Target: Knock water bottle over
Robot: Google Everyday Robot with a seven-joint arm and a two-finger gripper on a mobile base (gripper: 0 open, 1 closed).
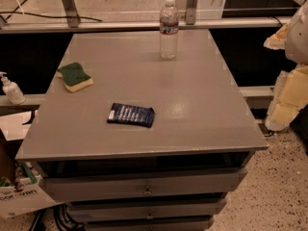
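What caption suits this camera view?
Water bottle stands upright far back on the table, sponge and dark packet nearer, gripper hanging off to the right.

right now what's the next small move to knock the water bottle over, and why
Probably swing the hand from the right edge of view, beside the table, toward the water bottle: it stands upright at the table's far edge, untouched, with the hand well apart from it.
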